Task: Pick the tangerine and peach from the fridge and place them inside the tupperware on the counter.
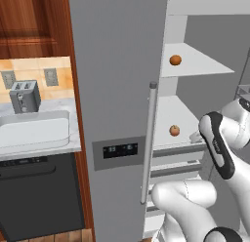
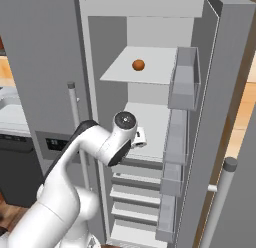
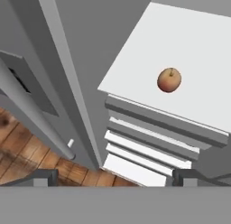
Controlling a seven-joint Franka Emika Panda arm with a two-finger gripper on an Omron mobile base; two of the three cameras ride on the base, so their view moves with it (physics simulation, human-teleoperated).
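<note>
So the fridge [image 1: 117, 90] takes up most of every view, right-hand door swung open, with a dark display panel [image 1: 120, 150] on the closed door that has some tiny light marks on it, way too small to read. No brand name I can make out anywhere. Inside there are white shelves, and the open door's bins [image 2: 183, 84] look bare from here.

The tupperware [image 1: 34, 130] sits on the counter [image 1: 73, 138] left of the fridge, toward the front edge, and nothing shows inside it from this angle. A grey two-slot toaster [image 1: 24, 96] stands behind it by the back wall.

The tangerine [image 1: 175, 60] is on the upper shelf [image 2: 160, 67], near its front edge. The peach [image 3: 169, 80] is one shelf down, also toward the front edge.

The gripper [image 3: 113, 177] hangs above and in front of the peach shelf, fingers spread wide apart with nothing between them, well clear of the fruit.
</note>
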